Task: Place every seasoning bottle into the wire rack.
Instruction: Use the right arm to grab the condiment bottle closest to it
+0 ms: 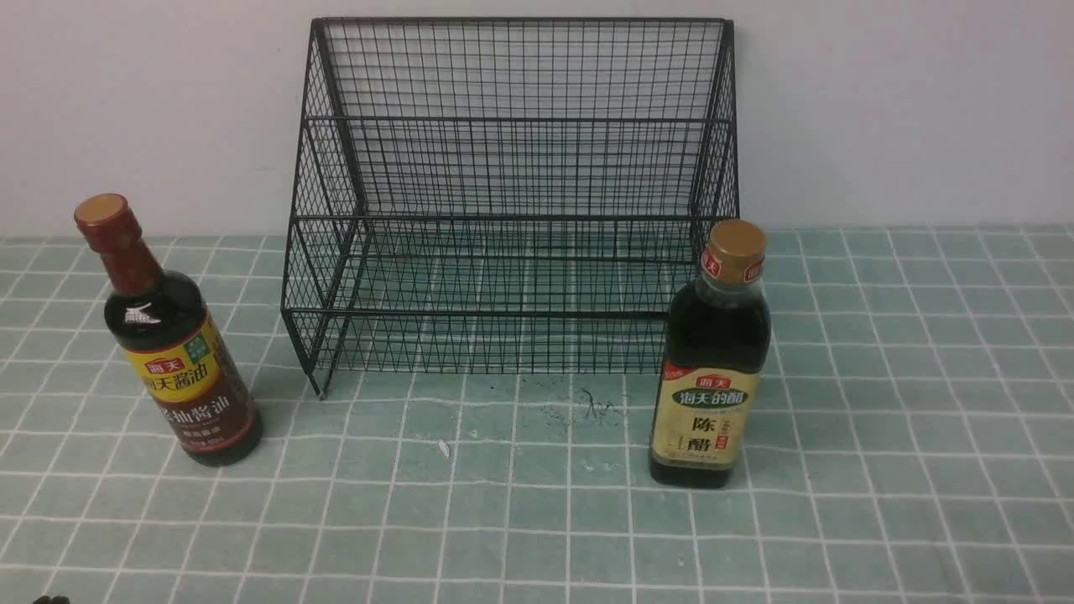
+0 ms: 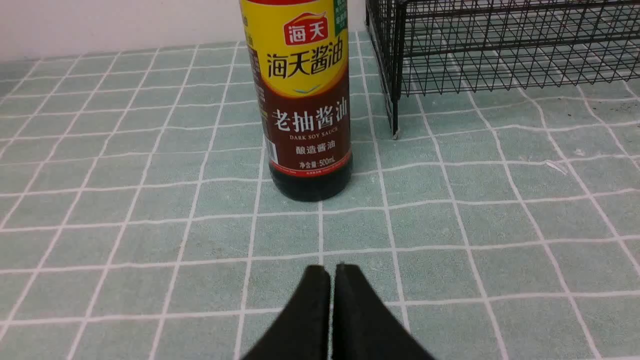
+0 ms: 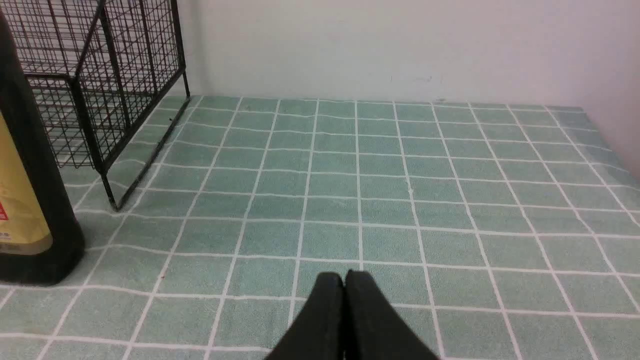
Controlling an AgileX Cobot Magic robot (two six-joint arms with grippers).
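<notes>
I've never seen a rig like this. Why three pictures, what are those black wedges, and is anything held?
This is a two-armed robot. The wide picture comes from a camera between its arms. The other two come from wrist cameras; the black wedges are the left gripper and right gripper, both shut, holding nothing. On the green checked cloth stand a round dark-liquid bottle with red neck wrap and yellow-and-maroon label, on the robot's left, and a squarer dark bottle with gold cap and cream label, on its right. Further back stands an empty black wire-mesh rack.
</notes>
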